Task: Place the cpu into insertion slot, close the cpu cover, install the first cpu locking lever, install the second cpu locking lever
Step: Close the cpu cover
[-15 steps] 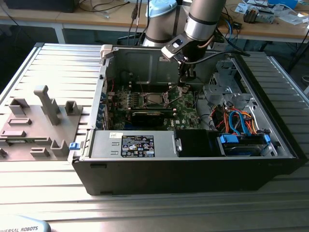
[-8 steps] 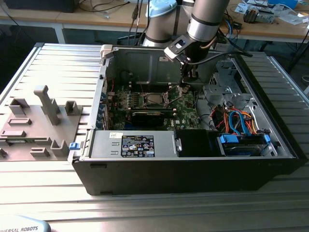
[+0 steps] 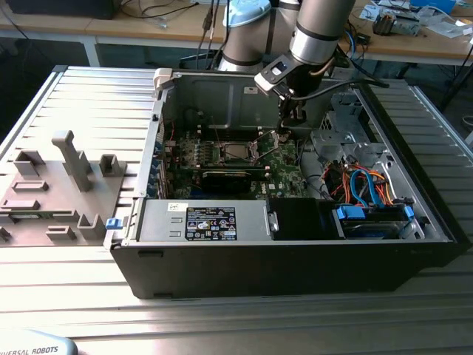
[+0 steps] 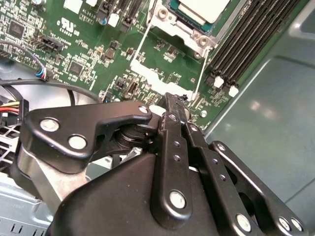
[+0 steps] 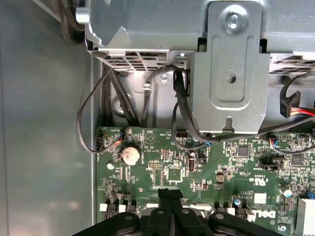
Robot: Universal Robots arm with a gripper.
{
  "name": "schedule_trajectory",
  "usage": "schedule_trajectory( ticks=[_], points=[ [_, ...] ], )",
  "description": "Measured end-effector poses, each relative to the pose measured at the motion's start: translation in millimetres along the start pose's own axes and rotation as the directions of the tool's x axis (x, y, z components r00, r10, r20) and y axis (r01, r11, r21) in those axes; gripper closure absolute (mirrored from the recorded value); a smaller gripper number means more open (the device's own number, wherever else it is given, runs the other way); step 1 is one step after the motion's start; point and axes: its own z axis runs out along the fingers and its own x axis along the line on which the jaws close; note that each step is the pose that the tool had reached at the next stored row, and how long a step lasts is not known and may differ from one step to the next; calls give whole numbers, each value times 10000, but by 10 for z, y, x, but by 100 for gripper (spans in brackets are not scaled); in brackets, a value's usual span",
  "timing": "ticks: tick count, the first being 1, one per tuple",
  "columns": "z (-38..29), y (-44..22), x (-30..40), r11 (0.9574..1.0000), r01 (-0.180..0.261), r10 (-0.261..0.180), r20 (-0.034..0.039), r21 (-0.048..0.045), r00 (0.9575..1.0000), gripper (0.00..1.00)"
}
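While the arm hangs inside the open case (image 3: 222, 96), its claw (image 3: 285, 130) is pinched narrow, fingers together, at two o'clock from the slot (image 3: 236, 152) in the exterior view. Seated in that slot is the cpu (image 4: 204, 9), silver top up in the second wrist view. Now the cover (image 4: 152, 76): it stands lifted, free edge just beside the fingertips (image 4: 172, 110). Touching? I cannot tell. Tight quarters: drive cage (image 3: 341, 118) at the claw's three o'clock, cables (image 3: 362, 181) at five, and bare board (image 5: 142, 172) ahead of the tips.

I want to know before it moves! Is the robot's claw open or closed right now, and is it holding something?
The gripper: closed, fingers pressed together; nothing visible held between them.
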Motion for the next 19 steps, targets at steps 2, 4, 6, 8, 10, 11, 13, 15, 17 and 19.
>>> schedule_trajectory(
  ticks=[2, 4, 6, 8, 10, 11, 13, 15, 17, 19],
  points=[
    [20, 72, -2, 10000, 0, 0, -1, 43, 10000, 89],
    [48, 99, -4, 10000, 0, 0, 0, 80, 10000, 89],
    [108, 104, -22, 9999, -2, 2, -3, 122, 10000, 89],
    [144, 107, -67, 9999, -3, 3, -4, 134, 10000, 89],
    [150, 105, -93, 9999, -2, 2, -13, 135, 10000, 89],
    [151, 104, -97, 9999, -1, 1, -16, 134, 10000, 89],
    [151, 101, -97, 9999, 1, -1, -15, 135, 10000, 89],
    [152, 101, -99, 9999, -1, 1, -15, 135, 10000, 89],
    [152, 101, -100, 9999, -1, 1, -15, 134, 10000, 89],
    [152, 97, -100, 9999, -3, 3, -15, 135, 10000, 89]
  ],
)
